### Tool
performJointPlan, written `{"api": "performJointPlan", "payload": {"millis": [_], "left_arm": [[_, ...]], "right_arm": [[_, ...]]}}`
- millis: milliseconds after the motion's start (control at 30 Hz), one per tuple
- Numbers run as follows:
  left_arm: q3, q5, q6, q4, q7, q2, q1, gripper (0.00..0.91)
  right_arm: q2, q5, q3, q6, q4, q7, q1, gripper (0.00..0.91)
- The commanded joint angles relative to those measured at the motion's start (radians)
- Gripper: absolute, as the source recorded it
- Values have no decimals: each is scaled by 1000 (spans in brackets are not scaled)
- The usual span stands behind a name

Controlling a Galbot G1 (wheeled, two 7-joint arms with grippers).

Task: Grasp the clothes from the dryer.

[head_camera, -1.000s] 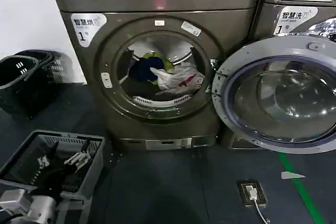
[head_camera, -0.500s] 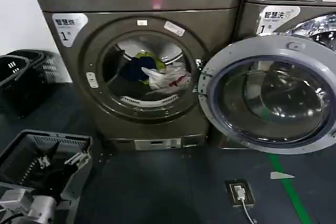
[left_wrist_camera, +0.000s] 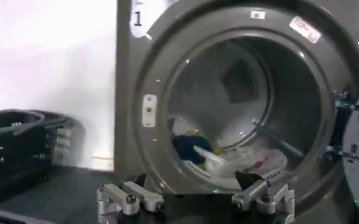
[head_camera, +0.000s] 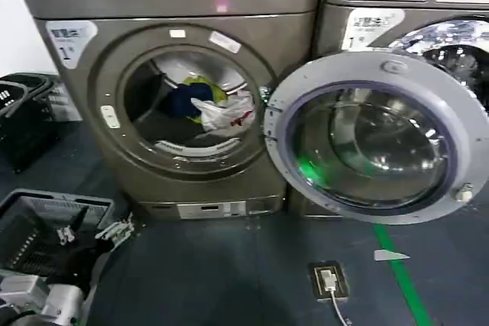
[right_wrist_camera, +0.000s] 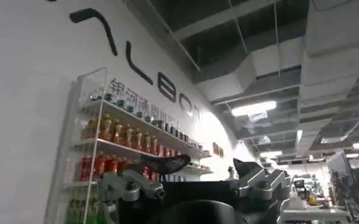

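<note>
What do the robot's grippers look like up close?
The left gripper has two silver metal finger mounts with bolts, tipped by dark pointed pads, on a black body. The right gripper looks the same: silver bolted brackets, dark pointed tips, black housing.

Right end effector [right_wrist_camera: 197, 167] agape; bottle shelves [right_wrist_camera: 115, 143] beyond

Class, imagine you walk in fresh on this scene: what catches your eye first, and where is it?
First the dryer, its round port open, with the clothes heaped in the drum: white, navy and yellow-green. Next the big round door swung open to its right. The left gripper, fingers open, hangs low in front of the port, over a grey basket at the lower left.
</note>
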Motion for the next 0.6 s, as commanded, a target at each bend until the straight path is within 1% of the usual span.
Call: {"api": "performJointPlan", "payload": {"millis": [33, 100, 233, 333, 600], "left_arm": [[9, 1, -10, 5, 10, 4, -4, 907], [11, 1, -27, 9, 18, 5, -6, 907], [17, 1, -26, 14, 21, 7, -12, 907], [23, 3, -34, 25, 29, 14, -18, 907], [43, 8, -43, 44, 32, 19, -28, 907]], "right_arm": [[1, 11, -1, 9, 3, -14, -1, 907], [2, 13, 0, 12, 5, -16, 0, 907], [1, 15, 6, 11, 5, -14, -3, 907], [4, 27, 17, 17, 7, -26, -10, 907], [18, 39, 23, 28, 32, -33, -23, 907]]}}
